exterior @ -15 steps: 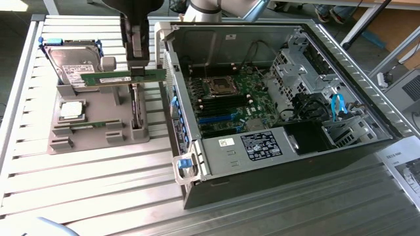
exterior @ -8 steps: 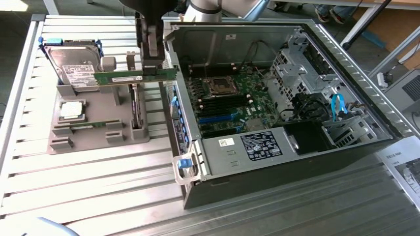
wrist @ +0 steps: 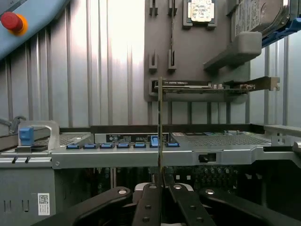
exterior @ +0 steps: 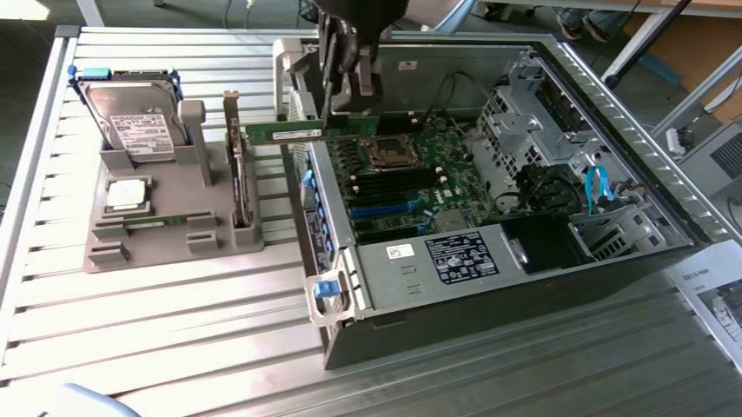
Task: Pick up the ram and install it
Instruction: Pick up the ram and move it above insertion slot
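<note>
A: Exterior view, left to right. What's parked?
B: Grey fixture at the exterior view's left. The hard drive stands in it, upper left of the frame, and the expansion card is on edge at its right side. A thin green strip lying low in it may be the second stick; too small to be sure.
A: The ram?
B: The ram is in the air, upper centre of the frame, level, over the left wall of the open case. The gripper has it from above, jaws clamped on the board.
A: Step?
B: Carry, I'd say: picked, not seated. The memory slots lie lower and further right. Seating would call for the ram's edge square over a free slot, then a straight press down.
A: Does the wrist view add anything?
B: It has the ram edge-on, a thin line between the fingers, so the grip looks centred. The exterior view gives the drop to the slots.
</note>
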You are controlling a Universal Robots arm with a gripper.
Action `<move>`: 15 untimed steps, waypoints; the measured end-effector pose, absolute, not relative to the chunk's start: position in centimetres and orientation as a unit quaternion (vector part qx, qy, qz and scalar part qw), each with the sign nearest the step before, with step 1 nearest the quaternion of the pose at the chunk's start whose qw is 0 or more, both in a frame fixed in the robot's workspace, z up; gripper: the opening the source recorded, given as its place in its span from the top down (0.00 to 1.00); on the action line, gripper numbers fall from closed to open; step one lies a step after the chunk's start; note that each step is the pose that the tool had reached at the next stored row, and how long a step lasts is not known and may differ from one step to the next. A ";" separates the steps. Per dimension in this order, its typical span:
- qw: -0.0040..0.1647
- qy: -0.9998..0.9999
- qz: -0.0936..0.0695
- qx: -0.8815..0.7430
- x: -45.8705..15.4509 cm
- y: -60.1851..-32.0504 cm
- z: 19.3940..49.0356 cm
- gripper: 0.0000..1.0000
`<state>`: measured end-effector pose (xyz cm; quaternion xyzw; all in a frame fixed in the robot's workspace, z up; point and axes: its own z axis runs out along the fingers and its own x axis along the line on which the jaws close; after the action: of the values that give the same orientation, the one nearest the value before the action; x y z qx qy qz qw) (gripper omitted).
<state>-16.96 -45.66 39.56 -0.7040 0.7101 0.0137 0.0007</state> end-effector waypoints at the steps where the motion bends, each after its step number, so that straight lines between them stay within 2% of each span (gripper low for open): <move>1: 0.001 0.710 0.014 -0.704 -16.3 -45.7 39.6 0.88; 15: 0.001 0.710 0.014 -0.704 -13.1 -45.7 39.6 0.88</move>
<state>-13.14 -45.66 39.56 -0.7040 0.7101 0.0136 0.0007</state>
